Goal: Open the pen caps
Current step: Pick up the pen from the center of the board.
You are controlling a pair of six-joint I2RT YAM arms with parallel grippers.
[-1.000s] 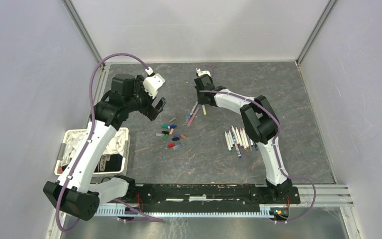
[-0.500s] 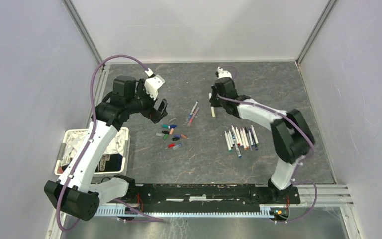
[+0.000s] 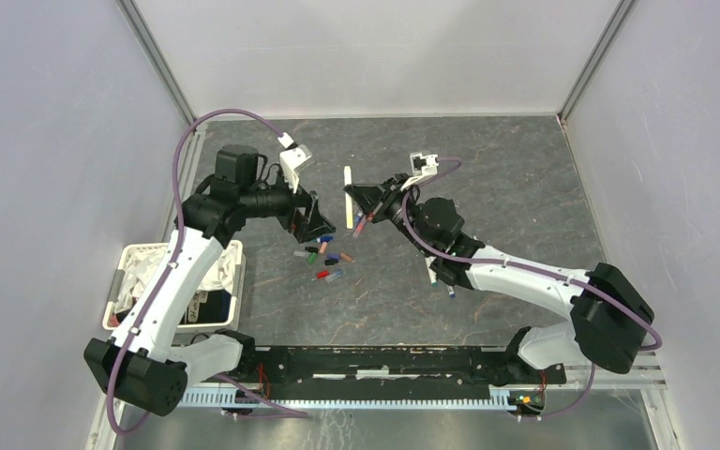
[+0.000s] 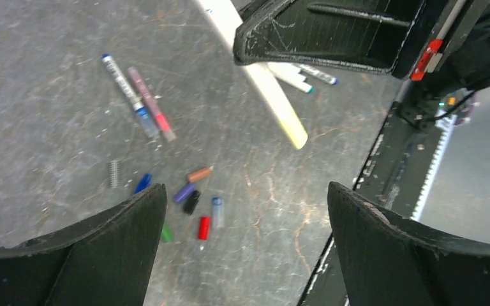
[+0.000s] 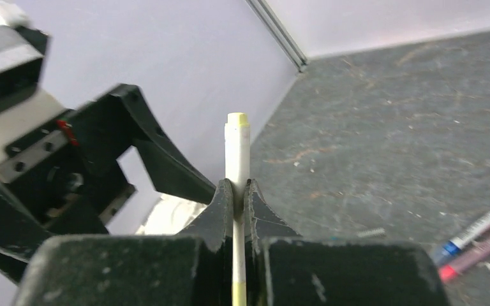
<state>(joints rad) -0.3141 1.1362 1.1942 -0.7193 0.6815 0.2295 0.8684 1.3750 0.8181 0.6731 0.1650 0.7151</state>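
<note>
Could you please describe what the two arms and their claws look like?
The left arm and right arm have white links, black joints and a purple cable each. The left claw and right claw are black, each with two tapered fingers.
</note>
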